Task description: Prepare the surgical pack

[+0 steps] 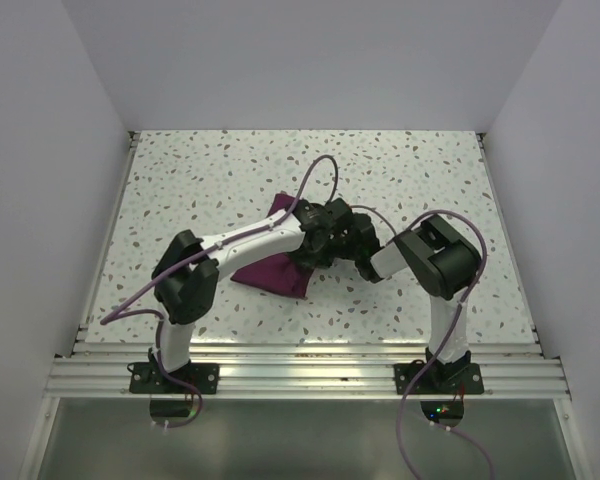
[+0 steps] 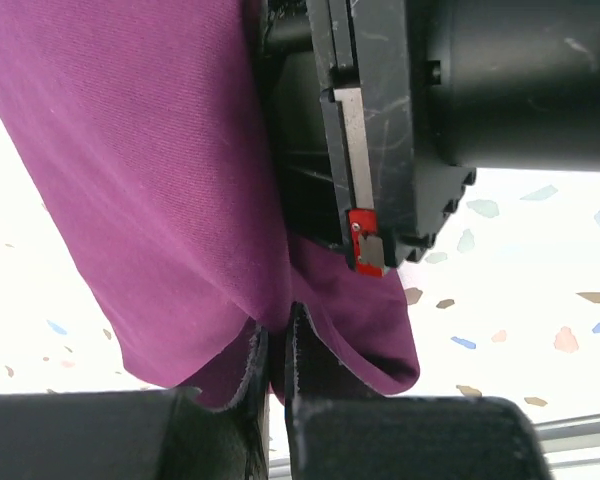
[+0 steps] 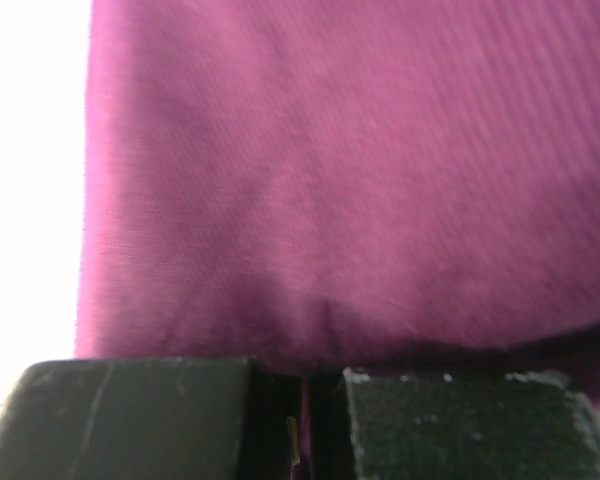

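Speckled white desk [image 1: 410, 170], plain walls [image 1: 310, 60]: left claw [image 2: 277, 365], and right claw [image 3: 302, 420] at its 3 o'clock, pinch maroon-purple cloth [image 1: 280, 272].

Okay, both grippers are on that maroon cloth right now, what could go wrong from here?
First, the left gripper and right gripper sit almost against each other over the maroon cloth, so a careless sideways move could knock them together. Second, each seems to pinch only a thin fold at its fingertips, so the fabric might slip out when lifted.
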Controlling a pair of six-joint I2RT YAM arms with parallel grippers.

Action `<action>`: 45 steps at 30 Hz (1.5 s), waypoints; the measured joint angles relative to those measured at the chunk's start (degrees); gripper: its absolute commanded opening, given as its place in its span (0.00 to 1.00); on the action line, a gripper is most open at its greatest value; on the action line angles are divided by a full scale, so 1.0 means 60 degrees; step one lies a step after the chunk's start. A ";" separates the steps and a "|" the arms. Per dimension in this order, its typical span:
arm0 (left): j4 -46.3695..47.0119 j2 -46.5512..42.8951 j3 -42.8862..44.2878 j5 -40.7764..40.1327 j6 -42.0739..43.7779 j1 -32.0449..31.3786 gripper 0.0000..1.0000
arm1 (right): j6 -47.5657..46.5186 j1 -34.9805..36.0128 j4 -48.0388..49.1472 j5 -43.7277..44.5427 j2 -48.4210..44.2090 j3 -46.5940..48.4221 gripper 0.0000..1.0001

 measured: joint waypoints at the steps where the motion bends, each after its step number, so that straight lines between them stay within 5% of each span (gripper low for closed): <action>1: 0.0015 -0.0004 -0.0004 0.0000 0.0018 0.0004 0.00 | 0.0069 0.0033 0.0164 0.0007 0.0127 0.0007 0.01; 8: 0.0532 -0.0474 -0.0674 -0.0036 -0.0073 0.0051 0.00 | -0.0586 -0.0084 -0.0984 -0.0204 0.0102 0.0557 0.12; 18: 0.1341 -0.0954 -0.1475 0.0838 -0.0142 0.0168 0.00 | -0.4091 -0.1064 -0.7741 0.0036 -0.1606 0.2197 0.15; 22: 0.1534 -0.1100 -0.1749 0.1235 -0.0120 0.0244 0.32 | -0.4994 -0.1727 -0.8932 0.0120 -0.2408 0.1978 0.15; 24: 0.1657 -0.1184 -0.1836 0.1443 -0.0091 0.0244 0.47 | -0.5224 -0.1861 -0.9249 0.0120 -0.2670 0.1800 0.14; 30: 0.1741 -0.1268 -0.1796 0.1770 -0.0022 0.0233 0.67 | -0.5424 -0.1905 -0.9661 0.0055 -0.2841 0.1490 0.14; 45: 0.1592 0.0816 0.0412 0.0736 0.0361 0.0233 0.66 | -0.5016 -0.2368 -0.9275 -0.0146 -0.2823 0.1417 0.12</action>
